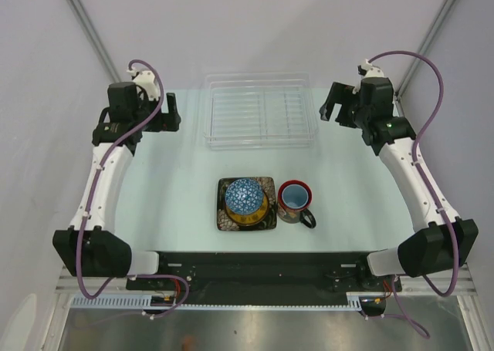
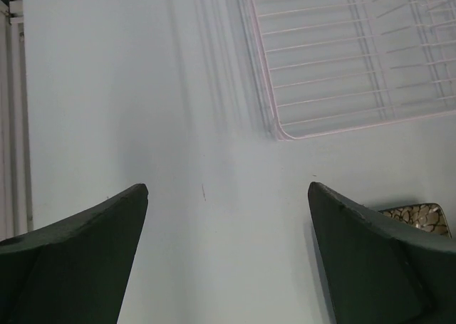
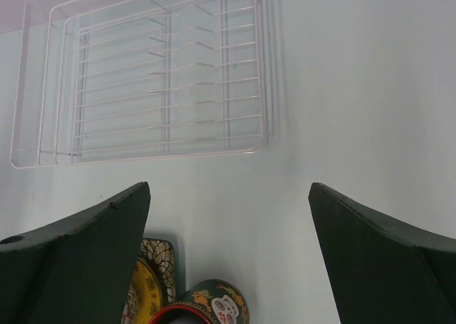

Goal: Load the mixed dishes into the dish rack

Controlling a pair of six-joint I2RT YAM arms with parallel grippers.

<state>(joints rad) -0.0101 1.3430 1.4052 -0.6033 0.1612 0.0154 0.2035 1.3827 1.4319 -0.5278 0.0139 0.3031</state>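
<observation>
The clear dish rack [image 1: 258, 110] stands at the back middle of the table, with nothing in it; it also shows in the left wrist view [image 2: 349, 60] and the right wrist view [image 3: 153, 82]. The blue-white bowl [image 1: 244, 197] sits upright on the yellow plate [image 1: 259, 210], which lies on the dark square plate [image 1: 265, 187]. The red-rimmed mug [image 1: 295, 200] stands upright just right of them, handle toward the front right. In the right wrist view the mug [image 3: 206, 304], yellow plate [image 3: 141, 295] and dark plate [image 3: 161, 256] show. My left gripper [image 1: 171, 109] is open left of the rack. My right gripper [image 1: 333, 102] is open right of it.
Grey walls close the table on three sides. A black bar [image 1: 255, 262] with the arm bases runs along the near edge.
</observation>
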